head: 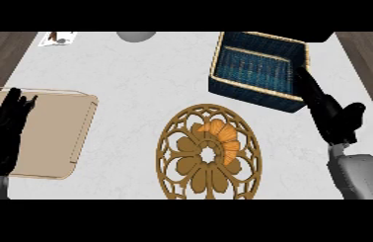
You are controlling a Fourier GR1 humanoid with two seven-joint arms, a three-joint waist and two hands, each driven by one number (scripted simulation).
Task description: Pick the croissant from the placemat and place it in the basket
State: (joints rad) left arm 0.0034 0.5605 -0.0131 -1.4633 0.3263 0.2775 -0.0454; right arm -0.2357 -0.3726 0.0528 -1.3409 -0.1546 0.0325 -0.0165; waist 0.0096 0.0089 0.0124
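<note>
Though the left edge crops it, the left hand (13, 125) rests open, fingers up, over a tan board (56, 137). The right hand (331, 118), fingers straight, holding nothing, overlaps the right corner of the blue basket (247, 94). Left of it, across bare counter (138, 83), the croissant (223, 137) lies on the gold placemat (175, 159). A grey round shape (136, 35) and a small card (58, 38), markings unreadable, are cropped beyond.

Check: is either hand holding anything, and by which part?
Nothing is held. The right hand is open near the basket, the left hand open at the left edge; the croissant lies untouched on the placemat.
</note>
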